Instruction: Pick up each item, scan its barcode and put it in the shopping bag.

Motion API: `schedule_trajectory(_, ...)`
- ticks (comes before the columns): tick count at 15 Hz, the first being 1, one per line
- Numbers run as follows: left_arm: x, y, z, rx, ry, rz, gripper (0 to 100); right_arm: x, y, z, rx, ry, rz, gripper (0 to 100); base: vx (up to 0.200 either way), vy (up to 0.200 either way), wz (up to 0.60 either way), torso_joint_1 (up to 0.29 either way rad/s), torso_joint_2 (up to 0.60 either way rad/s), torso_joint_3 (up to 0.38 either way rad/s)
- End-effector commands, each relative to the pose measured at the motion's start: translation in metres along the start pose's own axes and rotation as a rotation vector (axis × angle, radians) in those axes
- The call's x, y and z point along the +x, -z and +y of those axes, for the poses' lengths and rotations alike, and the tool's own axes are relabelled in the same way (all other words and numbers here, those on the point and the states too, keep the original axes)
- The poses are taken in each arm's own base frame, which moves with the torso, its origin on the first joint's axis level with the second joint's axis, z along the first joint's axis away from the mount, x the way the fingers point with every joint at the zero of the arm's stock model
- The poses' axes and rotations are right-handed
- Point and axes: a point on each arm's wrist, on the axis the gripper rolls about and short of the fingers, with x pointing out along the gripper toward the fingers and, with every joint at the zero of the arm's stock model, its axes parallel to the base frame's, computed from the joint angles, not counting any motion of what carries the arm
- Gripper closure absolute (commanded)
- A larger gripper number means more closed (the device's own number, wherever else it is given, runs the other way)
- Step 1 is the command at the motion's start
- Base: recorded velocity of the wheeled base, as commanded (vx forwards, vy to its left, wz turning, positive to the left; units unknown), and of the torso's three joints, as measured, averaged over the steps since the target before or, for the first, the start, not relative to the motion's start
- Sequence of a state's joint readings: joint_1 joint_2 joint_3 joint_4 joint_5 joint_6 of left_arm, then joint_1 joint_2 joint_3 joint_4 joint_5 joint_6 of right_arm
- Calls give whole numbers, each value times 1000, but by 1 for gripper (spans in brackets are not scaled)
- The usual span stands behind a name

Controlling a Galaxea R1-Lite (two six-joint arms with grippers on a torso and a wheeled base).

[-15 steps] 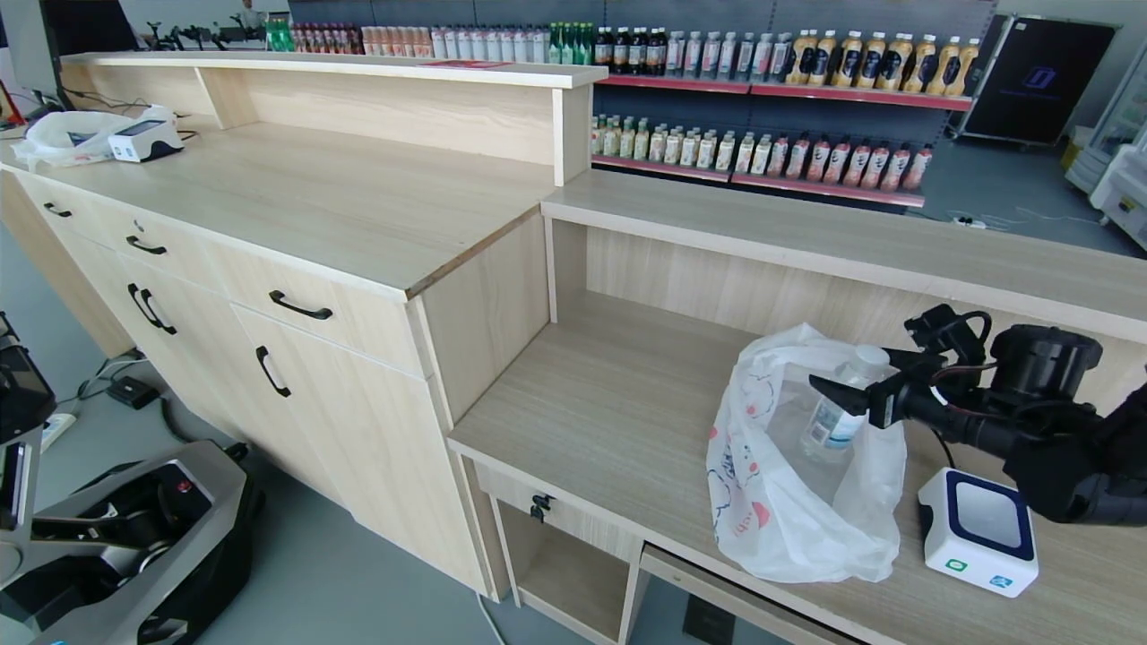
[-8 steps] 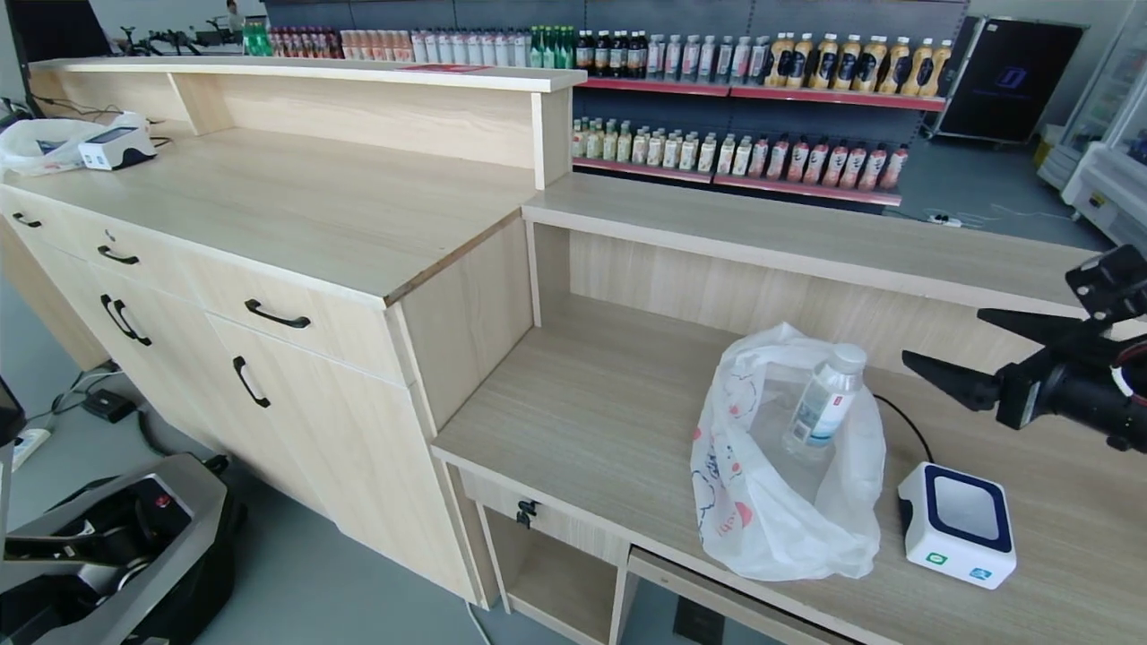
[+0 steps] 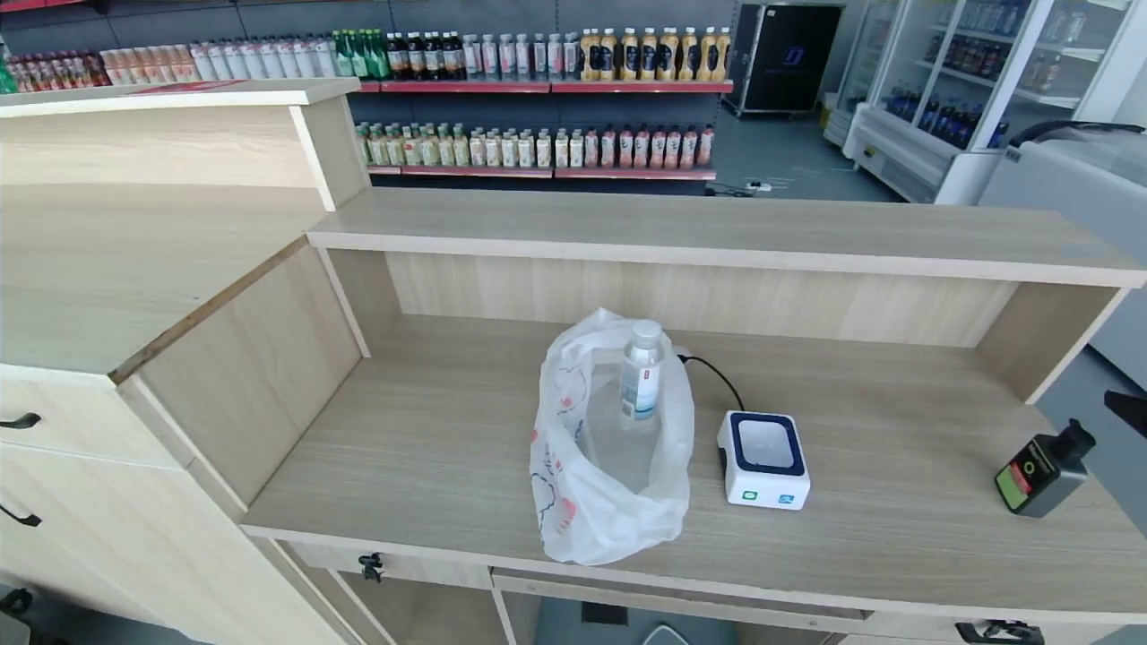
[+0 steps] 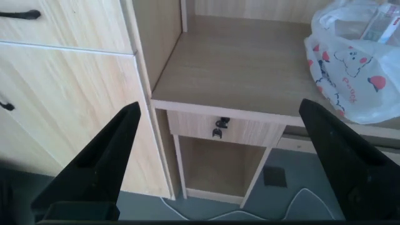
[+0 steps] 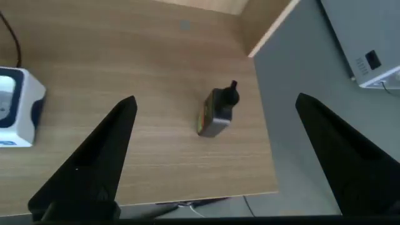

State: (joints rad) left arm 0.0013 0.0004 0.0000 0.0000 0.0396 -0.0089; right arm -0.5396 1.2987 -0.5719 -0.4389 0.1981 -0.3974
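A white plastic shopping bag point(image 3: 614, 448) stands open in the middle of the lower counter point(image 3: 430, 448). Upright inside it is a clear bottle point(image 3: 642, 372) with a white cap. A small dark bottle point(image 3: 1044, 468) with a red and green label stands near the counter's right end. My right gripper point(image 5: 215, 99) hangs open to the right of that dark bottle point(image 5: 215, 115), holding nothing. My left gripper point(image 4: 220, 105) is open and low, in front of the counter's left drawer, left of the bag point(image 4: 350, 69).
A white barcode scanner point(image 3: 764, 446) with a dark window sits just right of the bag, its cable running to the back. A raised shelf edge point(image 3: 717, 233) spans the back. The higher counter stands at left. Drink shelves and coolers line the room behind.
The head camera has swung right. My right gripper drew away to the right from the clear bottle in the bag, and now hovers to the right of the dark bottle.
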Motion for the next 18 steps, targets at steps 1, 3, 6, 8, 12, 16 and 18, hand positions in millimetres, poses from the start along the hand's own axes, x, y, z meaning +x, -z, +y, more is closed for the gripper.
schedule_trajectory(1, 0, 0, 0, 0, -1, 0, 0, 27, 28, -30, -8, 91, 123, 0, 0, 0, -600, 2, -2, -2)
schedule_trajectory(3, 0, 0, 0, 0, -1, 0, 0, 52, 48, -41, 19, 122, 130, 0, 0, 0, 0, 0, 0, 0)
schedule_trajectory(6, 0, 0, 0, 0, -1, 0, 0, 72, 85, -61, 48, 103, 175, 0, 0, 0, 0, 0, 0, 0)
schedule_trajectory(8, 0, 0, 0, 0, -1, 0, 0, 78, 107, -71, 16, 56, 209, 0, 0, 0, 0, 0, 0, 0)
schedule_trajectory(12, 0, 0, 0, 0, -1, 0, 0, 91, 125, -77, 42, -29, 153, 0, 0, 0, 0, 0, 0, 0)
schedule_trajectory(16, 0, 0, 0, 0, -1, 0, 0, 107, 127, -80, 118, -84, 95, 0, 0, 0, 0, 0, 0, 0)
schedule_trajectory(18, 0, 0, 0, 0, -1, 0, 0, 117, 123, -77, 139, -143, 59, 0, 0, 0, 0, 0, 0, 0)
